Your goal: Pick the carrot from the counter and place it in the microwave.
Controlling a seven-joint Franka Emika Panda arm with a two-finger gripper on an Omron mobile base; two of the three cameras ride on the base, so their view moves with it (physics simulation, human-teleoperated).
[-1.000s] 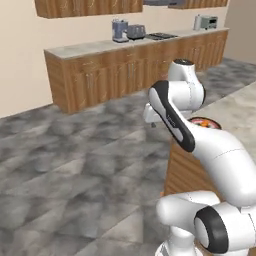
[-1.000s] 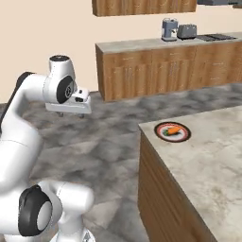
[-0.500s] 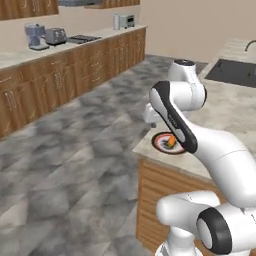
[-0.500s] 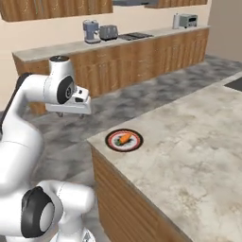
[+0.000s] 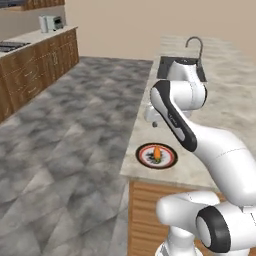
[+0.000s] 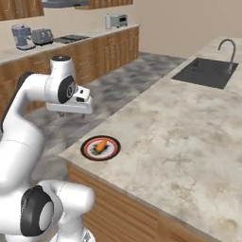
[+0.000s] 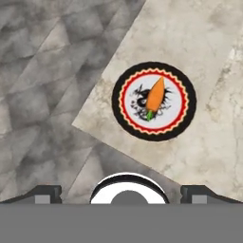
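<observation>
My gripper (image 7: 121, 192) hangs high above the corner of the counter (image 7: 209, 52), empty, its two dark tips spread wide at the bottom edge of my hand view. To the left under me lies only grey floor (image 7: 42, 71). Ahead and slightly right of centre sits a round plate (image 7: 124, 107) with a black rim and red scalloped ring, and on it lies the carrot (image 7: 155, 95), green end nearest me, point away. I judge I should slide forward until the carrot is centred between my tips, turn so the jaws span its thin width, then descend straight and close gently at its thicker half.
</observation>
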